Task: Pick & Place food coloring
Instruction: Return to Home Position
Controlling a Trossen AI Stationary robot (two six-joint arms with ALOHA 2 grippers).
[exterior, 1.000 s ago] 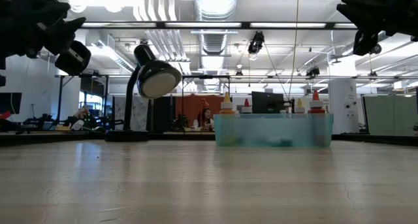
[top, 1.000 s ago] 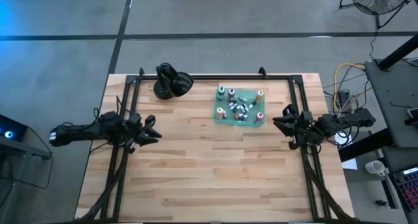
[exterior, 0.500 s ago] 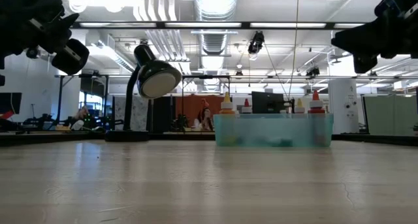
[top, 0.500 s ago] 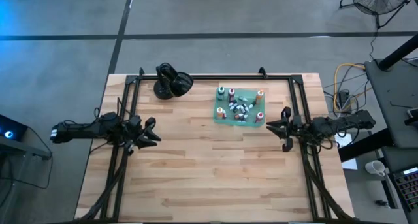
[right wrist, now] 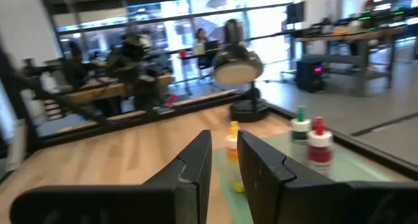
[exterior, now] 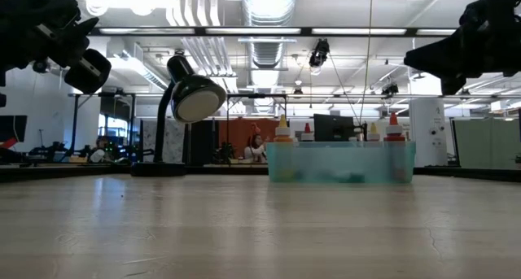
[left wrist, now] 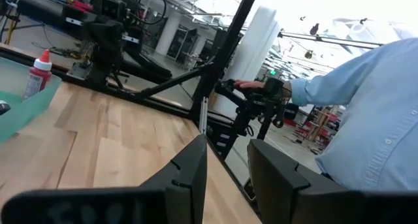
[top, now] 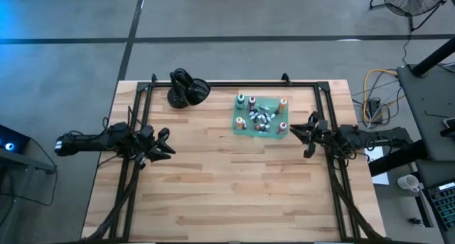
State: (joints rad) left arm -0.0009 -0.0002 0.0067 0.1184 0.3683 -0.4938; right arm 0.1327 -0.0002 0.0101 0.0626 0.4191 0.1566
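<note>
The food coloring bottles (top: pixel 261 117) all sit in the green bin (exterior: pixel 342 163) at the far middle of the surface (top: pixel 227 187). Several stand upright along its edges and the rest lie heaped in its middle. You can see no bottle on the bare wood outside it, so the placing looks finished, and the step in hand is, by my reading, taking both arms to their rest pose.

The right gripper (right wrist: pixel 224 134) hangs above the surface just beside the bin's right edge, its jaws a narrow gap apart with nothing between them. The left gripper (left wrist: pixel 227 140) hangs well apart from the bin, over the left side, its jaws likewise slightly spread and empty.

For the next move, draw the right arm away from the bin rather than across it.

- **Bottles:** they are small smooth plastic with cone caps in red, orange and white. The standing ones would likely tip at a light knock.
- **Bin:** it is shallow, thin-walled, translucent teal plastic, and it probably slides easily.
- **Surface:** it is pale matt wooden planking.
- **Lamp:** a glossy black lamp (top: pixel 186 89) with a rounded head stands at the far edge, left of the bin.

A person's light blue sleeve (left wrist: pixel 366 119) shows beyond the surface in the left wrist view.
</note>
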